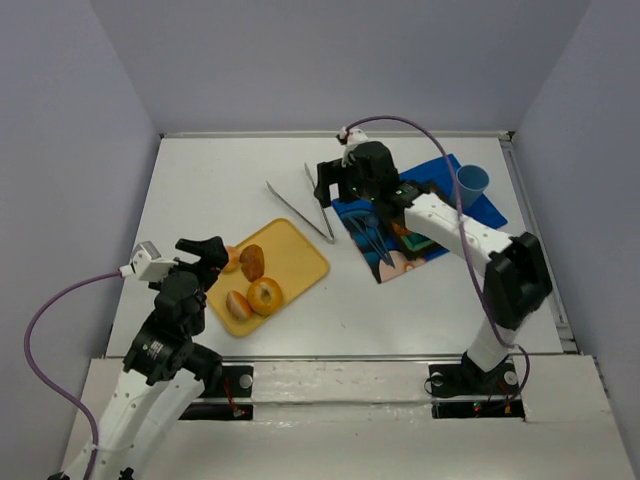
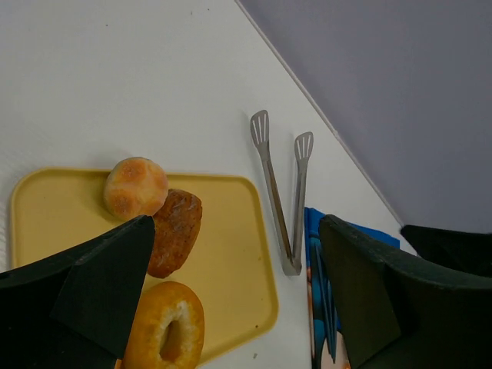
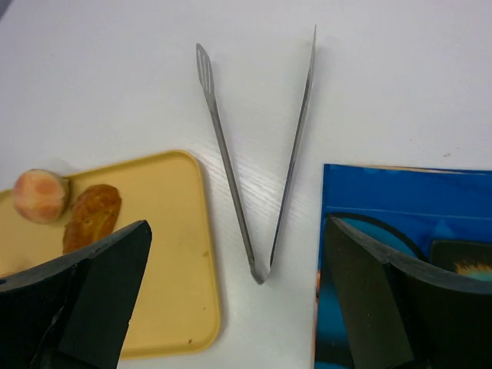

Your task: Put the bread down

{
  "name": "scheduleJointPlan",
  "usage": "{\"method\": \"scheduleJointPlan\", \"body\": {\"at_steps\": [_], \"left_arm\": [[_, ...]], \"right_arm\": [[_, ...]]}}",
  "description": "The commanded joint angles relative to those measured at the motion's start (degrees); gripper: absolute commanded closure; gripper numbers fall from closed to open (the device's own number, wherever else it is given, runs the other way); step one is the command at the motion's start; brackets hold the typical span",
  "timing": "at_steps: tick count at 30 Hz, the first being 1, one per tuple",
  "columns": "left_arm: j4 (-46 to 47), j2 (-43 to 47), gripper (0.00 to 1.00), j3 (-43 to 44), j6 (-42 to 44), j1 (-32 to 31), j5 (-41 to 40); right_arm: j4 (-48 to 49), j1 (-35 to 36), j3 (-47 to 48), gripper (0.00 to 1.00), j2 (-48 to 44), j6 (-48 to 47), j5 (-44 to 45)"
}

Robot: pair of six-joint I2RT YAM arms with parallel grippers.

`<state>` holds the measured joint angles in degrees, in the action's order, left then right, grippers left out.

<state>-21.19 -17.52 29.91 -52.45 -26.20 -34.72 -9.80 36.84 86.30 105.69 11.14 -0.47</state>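
A yellow tray holds a round bun, a dark brown roll, a bagel and another bun. My left gripper is open and empty at the tray's left edge. In the left wrist view it hovers over the tray, with the bun, the roll and the bagel near its left finger. My right gripper is open and empty above metal tongs. In the right wrist view it straddles the hinge end of the tongs.
A blue picture mat lies right of the tongs, with a blue cup at its far right corner. The mat shows in the right wrist view. The tongs lie between tray and mat. Grey walls enclose the white table.
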Motion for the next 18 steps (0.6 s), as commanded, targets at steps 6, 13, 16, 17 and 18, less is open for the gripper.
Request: {"method": "scheduleJointPlan", "body": {"at_steps": [6, 13, 16, 17, 18], "left_arm": [[-0.52, -4.54, 0.01, 4.72, -0.99, -0.08, 1.41], [0.45, -6.48, 0.01, 5.07, -0.03, -0.08, 3.34], [0.89, -6.04, 0.01, 4.81, 0.06, -0.08, 3.26], [0.97, -6.12, 0.01, 4.81, 0.06, -0.08, 3.25], [1.06, -6.04, 0.01, 4.89, 0.15, -0.08, 3.25]], "right_arm": [[4.79, 0.43, -25.35, 0.0, -31.37, 7.92, 16.8], [2.51, 0.43, -38.56, 0.0, -48.0, 11.19, 19.63], [2.33, 0.43, -40.51, 0.0, -51.1, 11.1, 20.77], [2.16, 0.43, -40.42, 0.0, -51.37, 11.19, 21.47], [2.16, 0.43, -40.42, 0.0, -51.63, 11.19, 22.0]]}}
